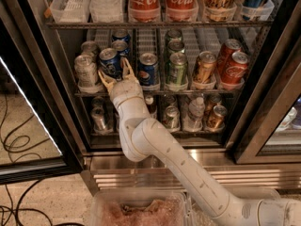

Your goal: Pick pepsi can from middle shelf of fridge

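Gripper (pixel 114 70) — closed — on the pepsi can (pixel 108 59).

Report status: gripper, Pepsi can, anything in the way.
Closed gripper at front of middle shelf. Pepsi can gripped and being lifted. Tight lane: silver can one side, second blue can the other.
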`<state>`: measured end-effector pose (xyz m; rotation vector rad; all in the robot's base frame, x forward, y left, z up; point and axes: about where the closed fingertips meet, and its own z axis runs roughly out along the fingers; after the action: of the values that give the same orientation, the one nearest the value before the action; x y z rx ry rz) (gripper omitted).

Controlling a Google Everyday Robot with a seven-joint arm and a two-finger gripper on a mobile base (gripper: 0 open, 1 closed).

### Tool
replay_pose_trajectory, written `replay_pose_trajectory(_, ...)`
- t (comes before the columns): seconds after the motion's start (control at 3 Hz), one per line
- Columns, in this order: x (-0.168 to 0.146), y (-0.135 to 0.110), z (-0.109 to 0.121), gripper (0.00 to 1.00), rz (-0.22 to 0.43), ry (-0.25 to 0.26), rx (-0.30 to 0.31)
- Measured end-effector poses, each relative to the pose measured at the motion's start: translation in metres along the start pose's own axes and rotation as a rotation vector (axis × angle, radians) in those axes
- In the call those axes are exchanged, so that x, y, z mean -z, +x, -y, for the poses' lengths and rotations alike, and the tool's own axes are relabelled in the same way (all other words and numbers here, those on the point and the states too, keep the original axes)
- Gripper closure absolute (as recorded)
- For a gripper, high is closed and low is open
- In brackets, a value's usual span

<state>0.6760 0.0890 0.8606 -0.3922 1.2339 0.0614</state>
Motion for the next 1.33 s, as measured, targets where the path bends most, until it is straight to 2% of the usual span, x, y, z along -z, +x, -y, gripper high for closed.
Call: replay_pose_trajectory(1.33, -0.003, -0.024, 0.015, 1.00, 0.074, 0.020, -0.062)
